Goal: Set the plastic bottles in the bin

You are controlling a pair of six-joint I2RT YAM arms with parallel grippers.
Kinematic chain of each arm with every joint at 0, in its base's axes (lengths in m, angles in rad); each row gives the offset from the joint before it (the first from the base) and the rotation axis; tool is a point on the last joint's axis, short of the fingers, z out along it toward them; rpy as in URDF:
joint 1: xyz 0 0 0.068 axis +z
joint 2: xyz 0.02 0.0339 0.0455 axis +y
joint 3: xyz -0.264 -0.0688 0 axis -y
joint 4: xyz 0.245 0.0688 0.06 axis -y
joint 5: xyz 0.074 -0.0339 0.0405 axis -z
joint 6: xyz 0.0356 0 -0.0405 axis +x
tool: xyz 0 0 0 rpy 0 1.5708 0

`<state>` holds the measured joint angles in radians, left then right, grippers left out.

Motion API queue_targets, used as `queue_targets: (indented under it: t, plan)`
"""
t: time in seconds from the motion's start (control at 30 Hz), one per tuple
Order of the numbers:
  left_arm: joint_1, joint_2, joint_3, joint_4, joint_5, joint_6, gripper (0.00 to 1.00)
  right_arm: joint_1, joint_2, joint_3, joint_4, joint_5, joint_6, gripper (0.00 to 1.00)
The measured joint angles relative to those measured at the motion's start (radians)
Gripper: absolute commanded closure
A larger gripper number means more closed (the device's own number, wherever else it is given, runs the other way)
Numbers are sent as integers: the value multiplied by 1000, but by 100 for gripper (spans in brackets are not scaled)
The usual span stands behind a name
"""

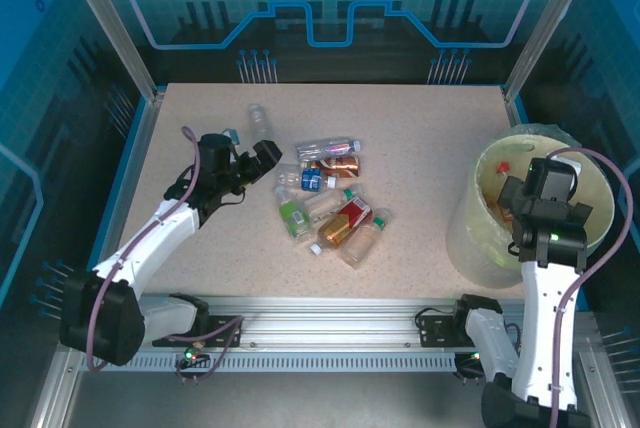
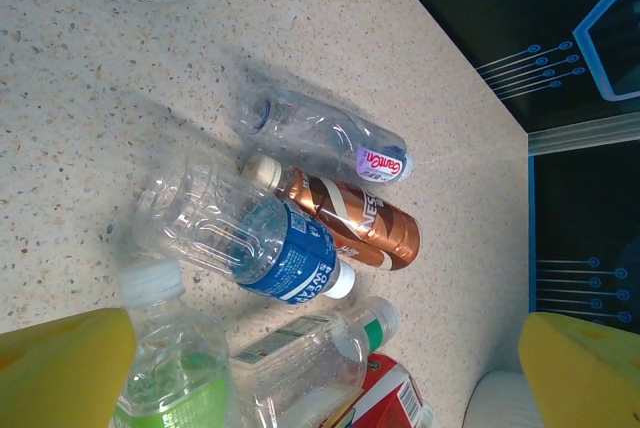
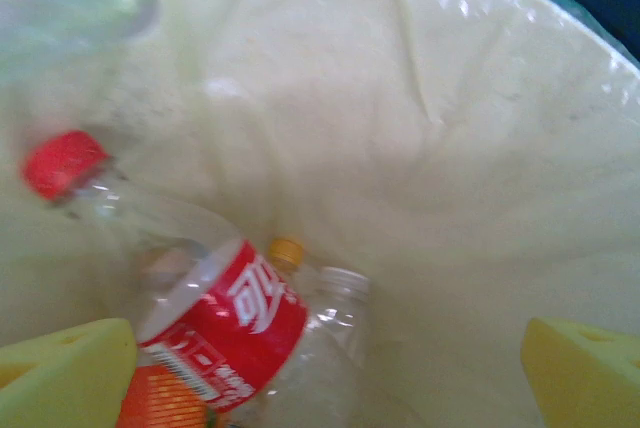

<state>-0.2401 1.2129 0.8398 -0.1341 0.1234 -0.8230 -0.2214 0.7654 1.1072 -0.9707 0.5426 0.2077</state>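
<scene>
Your left pincer (image 2: pixel 320 373) gapes wide; the blue-labelled bottle (image 2: pixel 260 243) looks light, slick and crushable, so grip it gently across its ribbed middle.

Speckled beige tabletop (image 1: pixel 420 148), blue circuit-patterned walls (image 1: pixel 330 8), aluminium frame posts (image 1: pixel 105 18)

Speckled beige table (image 1: pixel 420 138), plastic bottles (image 1: pixel 345 218) clustered mid-table — one clear bottle (image 1: pixel 259 120) apart farther back, bin (image 1: pixel 468 233) at right.

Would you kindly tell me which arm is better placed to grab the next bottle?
Left: the left end effector, open, hovers beside the tabletop bottles; the right end effector is over the bin.
</scene>
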Motion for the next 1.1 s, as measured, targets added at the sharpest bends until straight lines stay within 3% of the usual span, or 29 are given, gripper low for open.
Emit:
queue_targets:
  t: [0.3,0.57,0.77,0.9,1.1]
  plan:
    - [10,34,28,-32,0,-10,1,64,-68,60,31,-187,30,0]
    - [22,168,150,-146,-16,1,1,72,-186,-19,235,-581,116,0]
    - [24,333,322,-270,-121,44,1,108,-199,-68,409,-828,199,0]
    - [32,470,438,-311,-182,76,1,190,-203,-100,505,-893,227,0]
    - [74,681,607,-316,-226,119,1,338,-219,-131,547,-859,225,0]
